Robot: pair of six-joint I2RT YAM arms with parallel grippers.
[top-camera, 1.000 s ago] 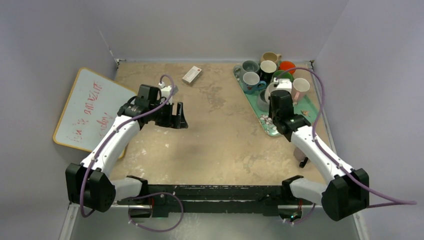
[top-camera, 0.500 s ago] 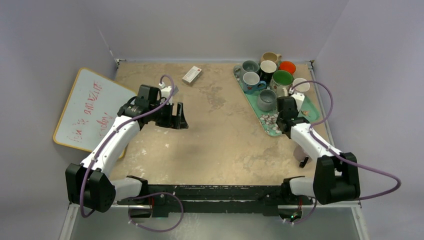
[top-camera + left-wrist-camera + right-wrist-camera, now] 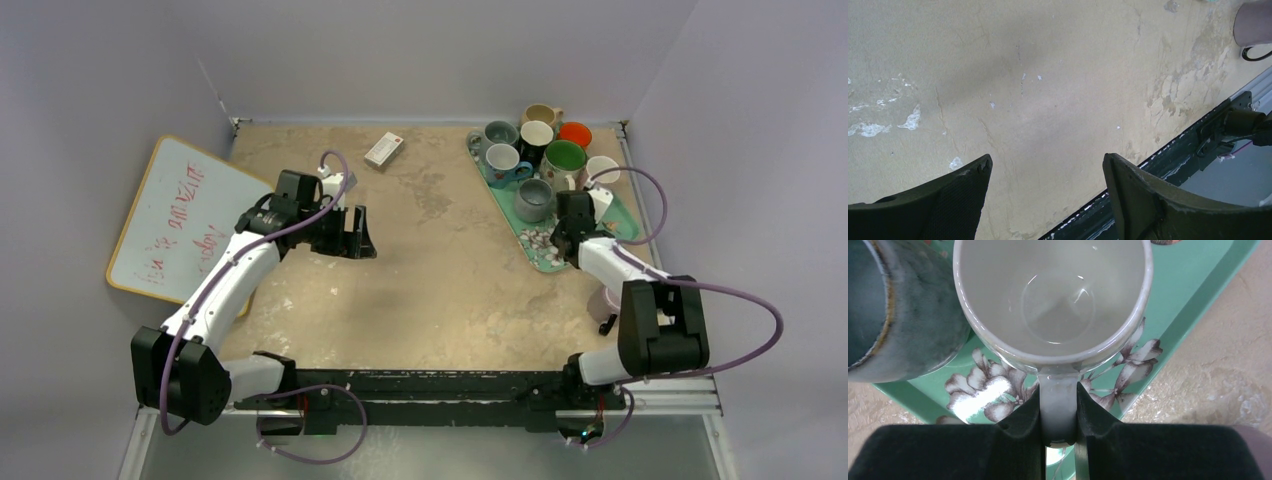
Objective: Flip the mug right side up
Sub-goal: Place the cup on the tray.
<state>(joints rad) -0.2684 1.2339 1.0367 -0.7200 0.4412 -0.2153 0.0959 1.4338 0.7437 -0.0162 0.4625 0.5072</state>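
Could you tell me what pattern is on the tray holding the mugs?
Mint-green tray with white-and-brown flowers; clearest in the right wrist view.

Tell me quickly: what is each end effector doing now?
Left end effector: open, holding nothing.
Right end effector: closed on the handle of the white glazed ceramic mug.

Left fingers (image 3: 938, 205) apart, right fingers (image 3: 1020, 437) together

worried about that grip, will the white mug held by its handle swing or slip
Probably rigid, glazed ceramic: the white mug looks glossy, so its handle may slip in the right tool. Pinched only at the handle, its bowl could sag or pivot.
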